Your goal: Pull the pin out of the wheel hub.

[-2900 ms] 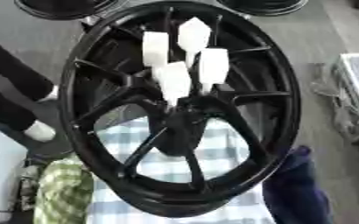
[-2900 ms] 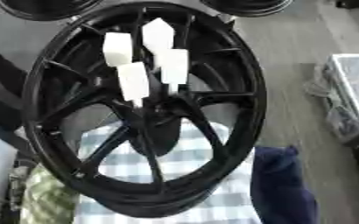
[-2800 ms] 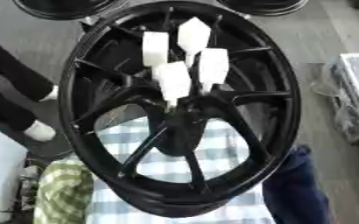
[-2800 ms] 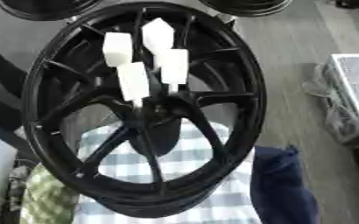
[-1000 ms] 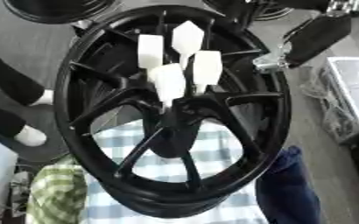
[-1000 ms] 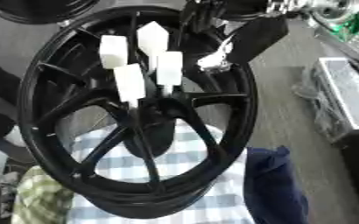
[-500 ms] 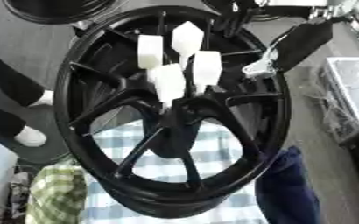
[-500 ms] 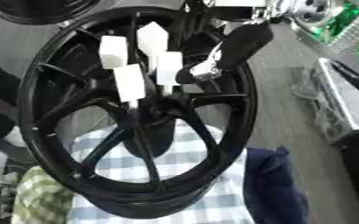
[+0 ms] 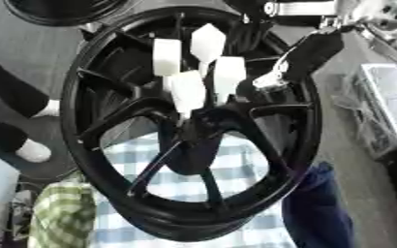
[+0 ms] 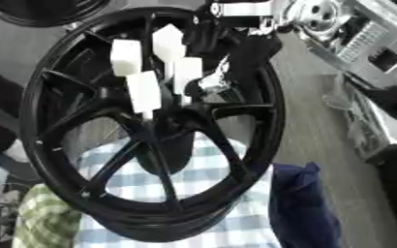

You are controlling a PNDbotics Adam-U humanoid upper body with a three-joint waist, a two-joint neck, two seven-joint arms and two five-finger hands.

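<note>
1 robot hand [image 9: 299, 60] just beside 4 white pins [image 9: 189, 92], fingers unclear.

Both eyes sit in the head and look steeply down from close range onto the wheel [image 9: 189, 121], which fills most of each picture. They share almost the whole scene: the white pins [image 9: 188, 91] near centre, the checked cloth [image 9: 181, 189] toward 6 o'clock, and the right hand [image 9: 299, 60] entering from about 1 o'clock. The right eye view sits slightly to the side, so the wheel lies further toward 9 o'clock and more silver machinery [image 10: 354, 34] shows at 2 o'clock.
</note>
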